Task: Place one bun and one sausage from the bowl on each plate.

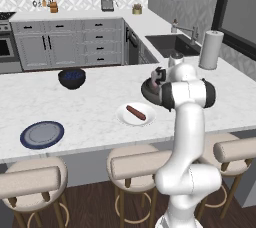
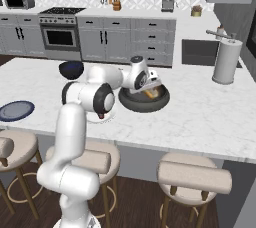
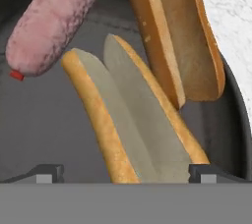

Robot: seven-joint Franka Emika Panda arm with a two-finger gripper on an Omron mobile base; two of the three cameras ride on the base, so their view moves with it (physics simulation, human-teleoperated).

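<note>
The wide dark bowl (image 3: pixel 59 120) holds two split tan buns and a pink-brown sausage (image 3: pixel 54 16). My gripper (image 3: pixel 127 174) is open, low inside the bowl, its fingertips (image 3: pixel 47 174) standing either side of the near end of one bun (image 3: pixel 133 125). The other bun (image 3: pixel 177 31) lies beyond it by the rim. Seen from the left base, the gripper (image 1: pixel 157 83) hangs over the bowl (image 1: pixel 146 92), and a second sausage (image 1: pixel 136 112) lies on the white plate (image 1: pixel 125 118). The blue-rimmed plate (image 1: pixel 42 134) is bare at the counter's left.
A smaller dark-blue bowl (image 1: pixel 72 78) stands at the island's far side. A paper towel roll (image 1: pixel 211 49) rises near the sink (image 1: pixel 172 44). Stools (image 1: pixel 135 164) line the near edge. My arm crosses in front of the white plate in the right base view.
</note>
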